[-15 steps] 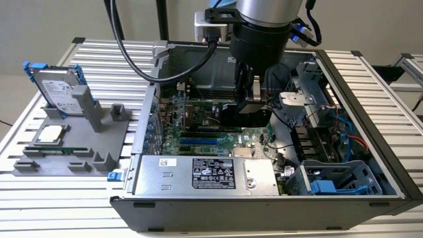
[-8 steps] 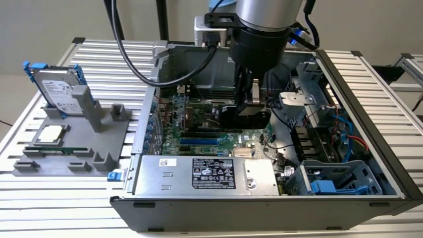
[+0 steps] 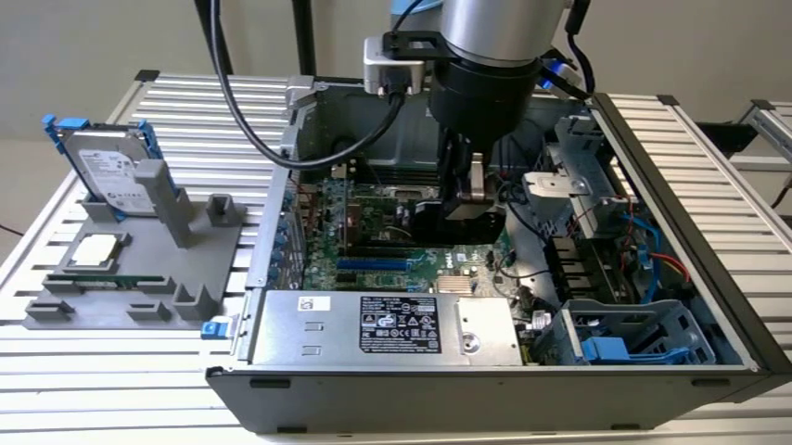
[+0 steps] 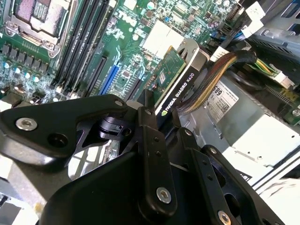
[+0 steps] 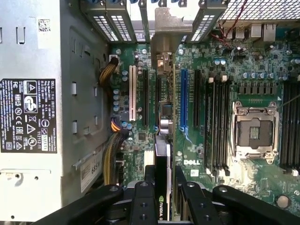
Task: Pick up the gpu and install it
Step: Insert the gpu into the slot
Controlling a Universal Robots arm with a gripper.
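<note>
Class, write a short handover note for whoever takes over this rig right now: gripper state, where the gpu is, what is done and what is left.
Gripper: shut on the gpu, held edge-on between the fingers.
Position: inside the open computer case, over the motherboard, among the expansion slots, beside the blue slot.
Done: card picked up and carried into the case.
Left: whether it is seated cannot be told; the gripper has not let go.
</note>
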